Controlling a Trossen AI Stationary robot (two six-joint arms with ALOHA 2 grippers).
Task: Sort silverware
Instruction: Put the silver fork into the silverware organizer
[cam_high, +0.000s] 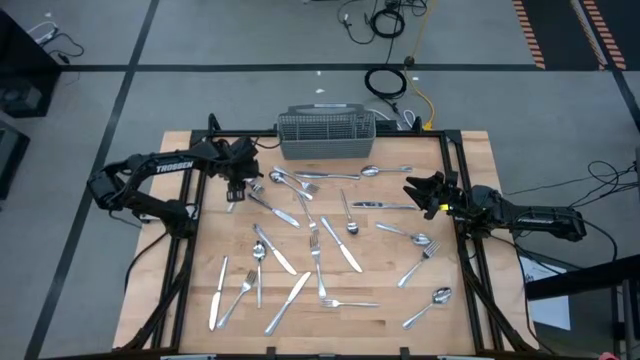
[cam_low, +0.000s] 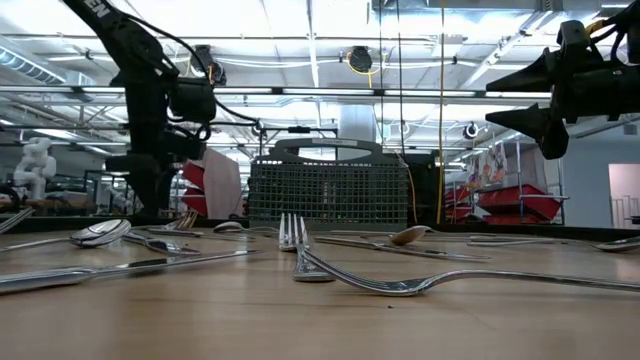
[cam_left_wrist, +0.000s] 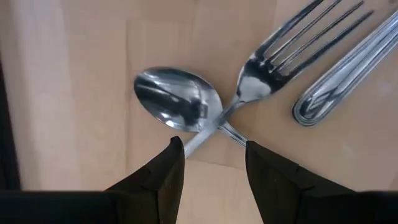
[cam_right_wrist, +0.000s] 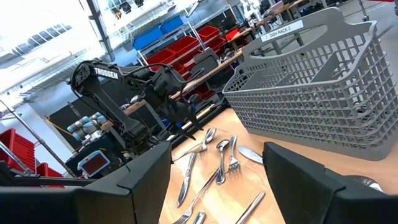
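Note:
Several pieces of silverware (cam_high: 315, 250) lie flat and scattered over the wooden table (cam_high: 470, 300). My left gripper (cam_high: 238, 185) points down over the table's far left part, open. In the left wrist view it (cam_left_wrist: 211, 162) hovers just over a spoon (cam_left_wrist: 177, 106) and a fork (cam_left_wrist: 273, 62) whose handles cross between its fingers; a knife handle (cam_left_wrist: 336, 81) lies beside them. I see no touch. My right gripper (cam_high: 420, 195) waits level above the table's right side, open and holding nothing (cam_right_wrist: 217, 180).
A grey mesh basket (cam_high: 325, 132) stands at the table's far edge, in the middle, close to my left gripper. Forks, spoons and knives cover the table's centre and near half (cam_low: 310, 265). Black frame rails (cam_high: 190, 260) run along the left and right sides.

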